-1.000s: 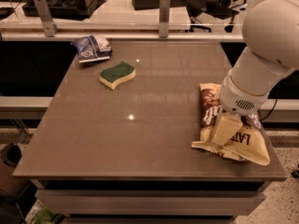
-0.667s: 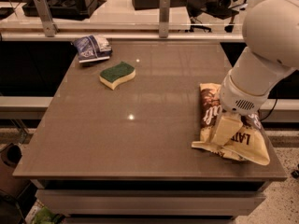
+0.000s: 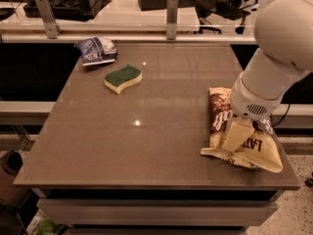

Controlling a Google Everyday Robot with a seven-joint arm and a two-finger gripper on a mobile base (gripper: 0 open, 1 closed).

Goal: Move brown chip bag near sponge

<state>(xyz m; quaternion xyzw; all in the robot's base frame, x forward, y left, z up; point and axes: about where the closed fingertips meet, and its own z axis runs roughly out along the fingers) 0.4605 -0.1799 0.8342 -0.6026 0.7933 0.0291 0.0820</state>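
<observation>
The brown chip bag [image 3: 221,112] lies at the table's right front, dark brown half toward the back, pale yellow half [image 3: 259,151] toward the front edge. My gripper [image 3: 236,135] is down on the middle of the bag, under the white arm [image 3: 274,67] that hides part of it. The sponge [image 3: 122,78], green top over pale yellow body, lies at the back left of the table, far from the bag.
A smaller blue and white bag [image 3: 96,50] lies at the back left corner, behind the sponge. The brown table [image 3: 146,131] has a rail with two posts [image 3: 171,10] along its back edge. Desks and chairs stand beyond.
</observation>
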